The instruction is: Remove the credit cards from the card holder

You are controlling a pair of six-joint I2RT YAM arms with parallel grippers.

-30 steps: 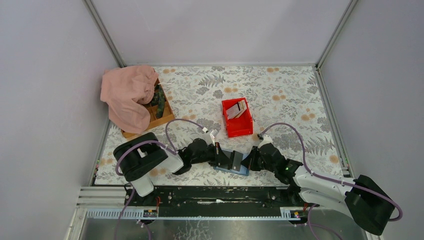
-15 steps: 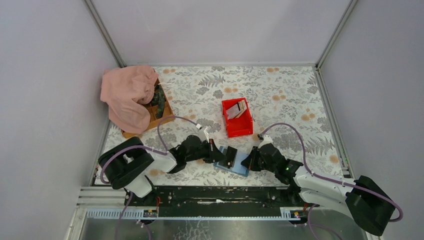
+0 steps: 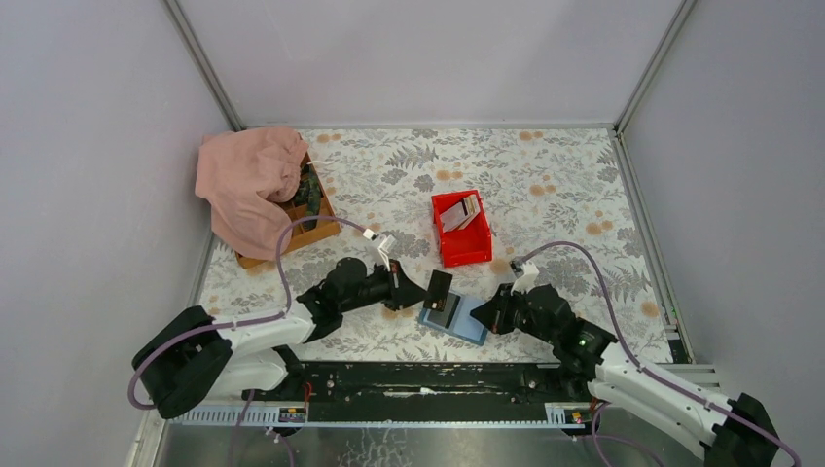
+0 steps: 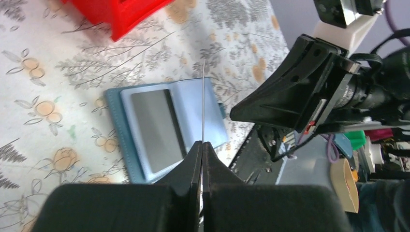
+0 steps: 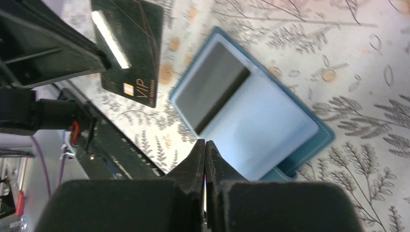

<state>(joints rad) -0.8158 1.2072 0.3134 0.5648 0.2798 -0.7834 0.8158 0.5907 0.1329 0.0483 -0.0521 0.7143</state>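
In the top view my left gripper (image 3: 424,292), left of center in the lower half, is clenched on a dark card (image 3: 440,288), held apart from the holder (image 3: 467,328). The card's long axis runs up the frame, leaning a little right. Just below and right of it the holder lies open and flat on the table (image 3: 545,185). It is pale blue with a darker rim, and its long axis slopes from left down to right. My right gripper (image 3: 484,316) sits at the holder's right end, fingers pressed together. I cannot tell whether it touches the holder.

The left wrist view shows the held card only as a thin line (image 4: 203,96) rising from the pinched tips. Beyond it, a second card (image 4: 155,130) lies in the holder's left pocket. The right wrist view shows the held card's face (image 5: 129,46), at upper left: black, with a pale stripe, fine gold lines and "VIP".
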